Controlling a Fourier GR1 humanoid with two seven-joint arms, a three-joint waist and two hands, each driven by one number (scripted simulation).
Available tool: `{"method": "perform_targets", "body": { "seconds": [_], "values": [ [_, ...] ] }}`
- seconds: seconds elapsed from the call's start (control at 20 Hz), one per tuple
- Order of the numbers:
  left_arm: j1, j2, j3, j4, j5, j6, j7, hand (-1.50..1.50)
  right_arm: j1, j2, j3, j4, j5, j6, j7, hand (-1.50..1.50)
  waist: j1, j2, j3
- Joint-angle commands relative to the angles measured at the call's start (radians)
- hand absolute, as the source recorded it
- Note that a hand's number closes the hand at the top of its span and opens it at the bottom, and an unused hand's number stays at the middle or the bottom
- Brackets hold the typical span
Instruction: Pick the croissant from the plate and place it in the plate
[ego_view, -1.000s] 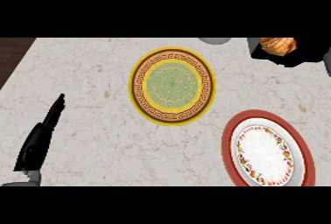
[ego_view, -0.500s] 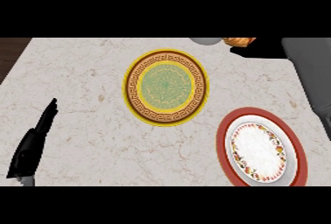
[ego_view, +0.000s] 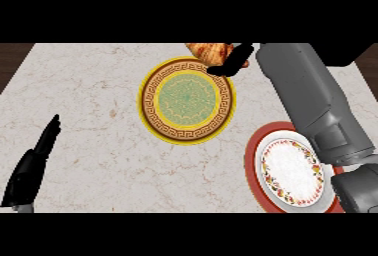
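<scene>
Fingers of the right hand (ego_view: 235, 61) are curled round the croissant (ego_view: 210, 52), held at the far rim of the yellow plate (ego_view: 150, 107), near the counter's (ego_view: 88, 90) far edge, presumably so it can be set down there. The red plate (ego_view: 255, 150) by the near right corner is partly covered by the forearm. The left hand (ego_view: 33, 165) rests open at the near left edge. No writing is seen.

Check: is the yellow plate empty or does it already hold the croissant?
Empty. The yellow plate shows only its green patterned centre; the croissant is in the right hand at the plate's far rim.
</scene>
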Motion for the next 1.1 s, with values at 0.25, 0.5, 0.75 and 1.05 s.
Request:
{"method": "perform_targets", "body": {
  "seconds": [0.25,0.5,0.75,1.05],
  "values": [
    [-0.048,-0.019,-0.007,0.011,-0.010,-0.008,0.028,0.00,0.010,0.151,0.079,0.116,0.096,-0.099,0.047,1.50,0.013,0.011,0.000],
    [-0.022,-0.014,-0.004,-0.003,-0.017,-0.015,-0.004,0.00,0.052,0.182,0.175,0.142,-0.020,-0.048,0.088,1.50,0.031,0.006,0.000],
    [-0.032,-0.037,-0.026,0.031,-0.037,-0.010,-0.028,0.00,0.017,0.183,0.176,0.202,-0.139,-0.115,0.271,-1.50,0.052,0.009,0.000],
    [-0.030,0.005,0.021,0.025,-0.016,-0.038,-0.041,0.00,0.048,0.183,0.134,0.203,-0.232,-0.161,0.175,-1.50,0.041,0.011,0.000]
  ]
}}
